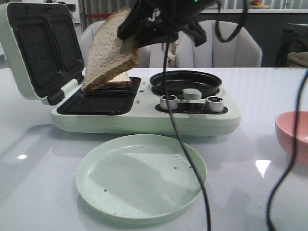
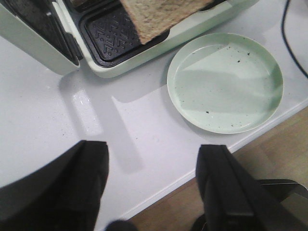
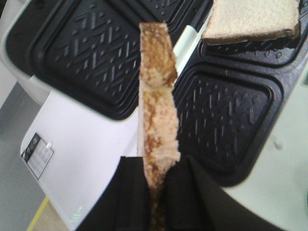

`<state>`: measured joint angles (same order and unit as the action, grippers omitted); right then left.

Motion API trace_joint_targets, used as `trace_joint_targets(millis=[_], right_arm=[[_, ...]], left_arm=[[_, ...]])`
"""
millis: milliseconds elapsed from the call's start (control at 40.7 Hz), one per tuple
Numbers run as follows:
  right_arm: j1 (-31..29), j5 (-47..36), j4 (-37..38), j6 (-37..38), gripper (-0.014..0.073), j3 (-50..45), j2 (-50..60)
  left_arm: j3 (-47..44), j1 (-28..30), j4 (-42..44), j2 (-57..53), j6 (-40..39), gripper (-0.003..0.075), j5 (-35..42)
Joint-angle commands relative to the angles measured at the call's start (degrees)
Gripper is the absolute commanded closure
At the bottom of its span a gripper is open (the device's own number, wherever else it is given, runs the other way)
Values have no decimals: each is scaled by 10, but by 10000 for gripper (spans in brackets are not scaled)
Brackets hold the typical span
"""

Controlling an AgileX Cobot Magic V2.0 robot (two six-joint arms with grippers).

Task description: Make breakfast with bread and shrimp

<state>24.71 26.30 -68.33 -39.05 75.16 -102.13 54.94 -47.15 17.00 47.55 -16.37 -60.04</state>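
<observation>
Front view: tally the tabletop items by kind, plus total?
Bread slices: 2, one held by the right tool over the sandwich maker, one lying in its rear well
Sandwich maker: 1
Green plate: 1
Pink bowl: 1
Shrimp: 0 visible
Total: 5

We see near sandwich well bare, reachable from above; raised lid walls table's left side. Held bread slice hangs over near well. Plate fills front centre; pink bowl blocks right edge.
</observation>
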Motion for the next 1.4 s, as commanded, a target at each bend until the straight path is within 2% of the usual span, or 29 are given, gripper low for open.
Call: trace_joint_targets(millis=[0,172,246,369,467,590,688,786,885,958,1106,1229,1376], right_arm=[[1,1,-51,-11,549,75,-32],[1,31,-80,-11,515,161,-130],[1,39,-80,-11,433,189,-159],[0,56,-79,-11,188,214,-190],[-7,58,-69,-11,88,214,-190],[-28,86,-64,-11,80,214,-178],[-43,105,-28,-11,83,211,-154],[-53,118,50,1,90,201,-115],[-57,117,152,54,90,182,-66],[-57,118,264,111,90,160,-23],[-56,117,423,220,90,77,76],[-57,112,494,259,90,-4,165],[-57,112,514,266,90,-101,264]], left_arm=[[15,-3,14,-1,-4,267,35],[15,-3,14,-1,-4,267,35],[15,-3,14,-1,-4,267,35],[15,-3,14,-1,-4,267,35],[15,-3,14,-1,-4,267,35],[15,-3,15,-1,-4,267,35],[15,-3,15,-1,-4,267,35],[15,-3,15,-1,-4,267,35],[15,-3,15,-1,-4,267,35],[15,-3,15,-1,-4,267,35],[15,-3,15,-1,-4,267,35],[15,-3,15,-1,-4,267,35],[15,-3,15,-1,-4,267,35]])
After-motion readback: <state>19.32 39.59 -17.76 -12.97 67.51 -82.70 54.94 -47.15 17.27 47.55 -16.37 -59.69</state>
